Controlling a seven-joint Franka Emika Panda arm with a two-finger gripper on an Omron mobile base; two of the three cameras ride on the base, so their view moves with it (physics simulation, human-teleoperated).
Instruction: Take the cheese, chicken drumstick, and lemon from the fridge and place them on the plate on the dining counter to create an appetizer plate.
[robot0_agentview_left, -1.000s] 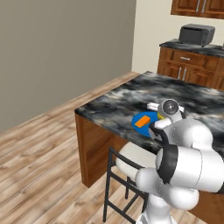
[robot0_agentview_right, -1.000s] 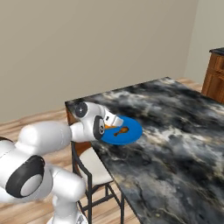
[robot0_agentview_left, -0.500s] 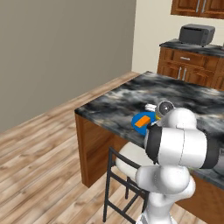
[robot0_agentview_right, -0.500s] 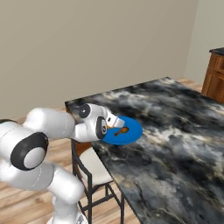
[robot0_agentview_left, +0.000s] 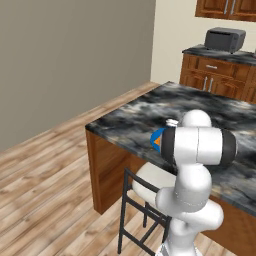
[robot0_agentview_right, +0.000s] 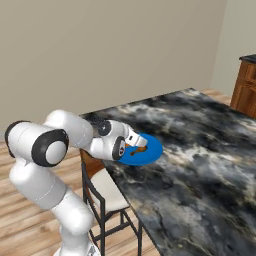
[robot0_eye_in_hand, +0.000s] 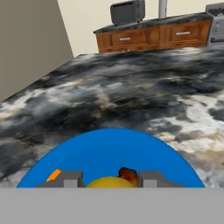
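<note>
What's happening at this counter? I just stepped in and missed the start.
The robot arm is reaching over the blue plate on the dining counter. Its gripper is right above the plate with the lemon between its fingers. The chicken drumstick and the cheese already lie on the plate. So the lemon looks like the last piece, apparently about to be set down; whether the jaws have let go can't be told.

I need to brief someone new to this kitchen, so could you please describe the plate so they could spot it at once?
Start at the large black-and-grey marbled stone island counter with brown wooden sides. Near its edge above the black-framed stool lies the flat round bright blue plate, just beyond the white arm's claw. It is the one vivid blue thing on the dark stone, carrying small pieces of food.
</note>
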